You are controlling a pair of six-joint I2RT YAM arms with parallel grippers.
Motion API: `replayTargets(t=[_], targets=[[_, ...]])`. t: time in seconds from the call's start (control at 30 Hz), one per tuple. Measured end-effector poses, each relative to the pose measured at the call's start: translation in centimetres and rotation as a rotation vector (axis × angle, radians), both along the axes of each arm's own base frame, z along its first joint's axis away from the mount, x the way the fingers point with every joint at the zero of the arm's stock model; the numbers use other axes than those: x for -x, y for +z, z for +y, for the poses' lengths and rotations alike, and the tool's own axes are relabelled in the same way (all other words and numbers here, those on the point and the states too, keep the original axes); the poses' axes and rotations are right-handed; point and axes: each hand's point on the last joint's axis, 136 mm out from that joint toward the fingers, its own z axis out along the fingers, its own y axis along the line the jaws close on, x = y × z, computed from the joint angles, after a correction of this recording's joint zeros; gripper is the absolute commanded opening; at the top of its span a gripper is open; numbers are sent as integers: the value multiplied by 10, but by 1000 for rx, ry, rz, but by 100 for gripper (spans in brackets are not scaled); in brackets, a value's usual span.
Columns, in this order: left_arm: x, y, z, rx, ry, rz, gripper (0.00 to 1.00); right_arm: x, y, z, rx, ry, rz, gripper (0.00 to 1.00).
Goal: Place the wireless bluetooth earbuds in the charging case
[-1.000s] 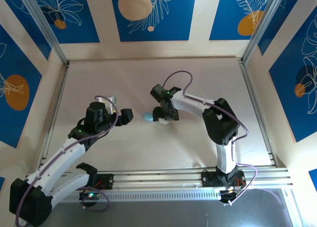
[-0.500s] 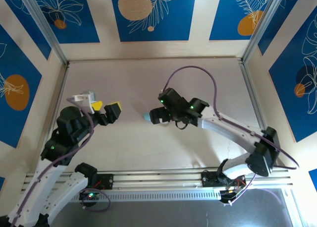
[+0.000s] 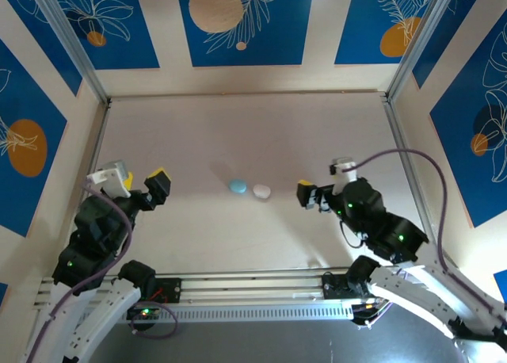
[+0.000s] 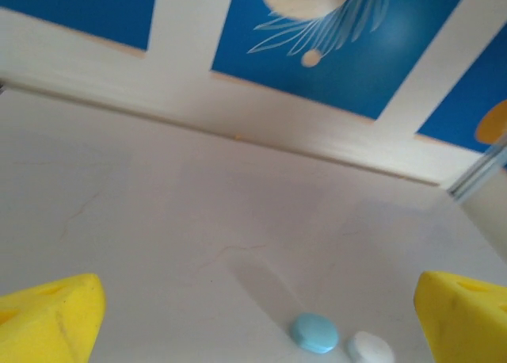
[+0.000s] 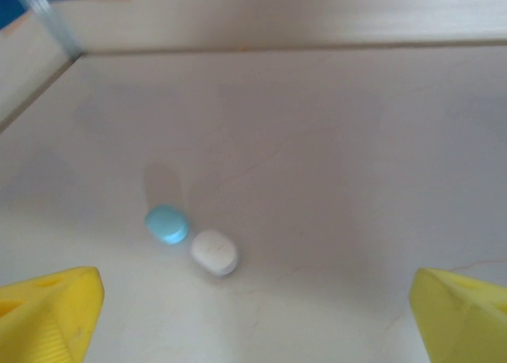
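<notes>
Left gripper (image 3: 136,182): jaws found spread wide, nothing between them. It is held high over the table's (image 3: 238,133) left side, pointed towards the centre. Right gripper (image 3: 323,182): jaws likewise spread wide and empty, held over the right side and facing inward. Both are kept well apart from the work, one on either side. This standing-off is judged to leave the centre unobstructed.

Between the two grippers, near mid-table, a blue case (image 3: 238,186) and a white case (image 3: 261,191) are noted. They lie flat, just beside each other, blue to the left; whether they touch cannot be told. Neither is gripped or touched by a tool.

Containers: both cases appear shut. A faint seam is seen across the white one in the right wrist view. Contents are hidden by the lids, so whether the earbuds lie inside cannot be confirmed. From the shut lids and empty jaws, insertion is judged probably complete.
</notes>
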Motion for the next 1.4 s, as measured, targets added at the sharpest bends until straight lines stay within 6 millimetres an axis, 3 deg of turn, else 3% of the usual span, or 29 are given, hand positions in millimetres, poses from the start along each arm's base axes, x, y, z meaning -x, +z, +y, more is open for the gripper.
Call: replayTargets(t=[0.2,0.47,0.67,0.9,1.13,1.4], targets=[[-31,-55,-2,-100,56,136,100,-13,-22,-46,2,-143,-13,99],[-71,-87,-4,-249,84,178,100,-39,-55,-74,-62,-230,-19,99],[-95,-124,22,-339,146,237,100,-52,-92,-93,-101,-288,-37,99],[-113,-176,46,-389,168,352,100,-72,-109,-125,-122,-402,-53,99],[-136,-202,48,-428,140,339,100,-87,-145,-152,-122,-506,5,99],[-156,-230,42,-477,93,322,100,-108,-179,-161,-127,-535,71,99]])
